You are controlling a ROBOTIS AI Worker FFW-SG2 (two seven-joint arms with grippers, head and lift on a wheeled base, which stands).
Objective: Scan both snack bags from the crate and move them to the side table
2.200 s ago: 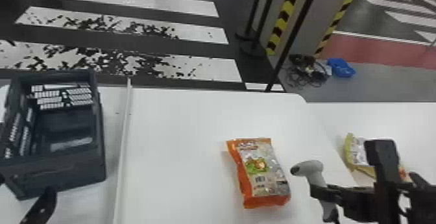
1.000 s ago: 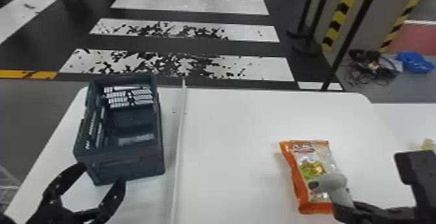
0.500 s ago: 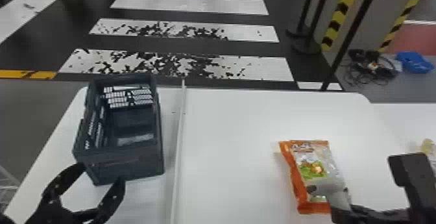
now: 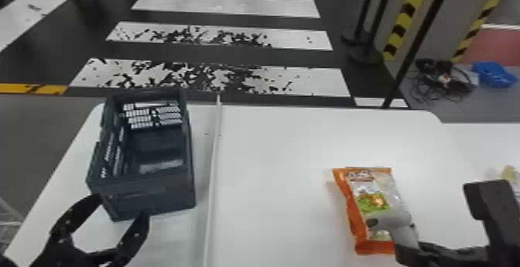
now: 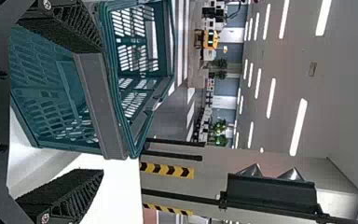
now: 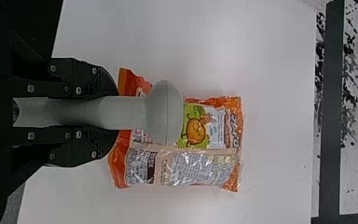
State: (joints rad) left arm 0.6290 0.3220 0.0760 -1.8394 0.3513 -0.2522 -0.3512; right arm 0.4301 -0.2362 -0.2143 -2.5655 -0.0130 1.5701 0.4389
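Orange and clear plastic, a printed snack bag (image 4: 358, 227) lies flat on the white main table (image 4: 278, 161), well apart from the crate. Over the part of it nearer the robot hangs a smooth grey handheld scanner with a rounded head (image 4: 389, 216); whether the two touch, I cannot tell. The right gripper (image 4: 408, 245) has its black fingers (image 6: 100, 84) closed in on either side of the scanner's handle, and in the right wrist view the scanner's head covers part of the bag's printed face.

Dark blue-grey plastic makes up the open-topped, slatted crate (image 4: 154, 196), which stands upright on the left part of the main table. Just beside its near end is the left gripper (image 4: 120, 207), its fingers spread wide with nothing between them in their hold. A long, thin white strip (image 4: 212, 185) runs along the table between crate and bag.

To the right, beyond the main table's rounded corner, is the white side table (image 4: 487, 136). A yellowish packet (image 4: 508, 172) shows there at the head view's edge, largely hidden behind the black right arm (image 4: 495, 204).
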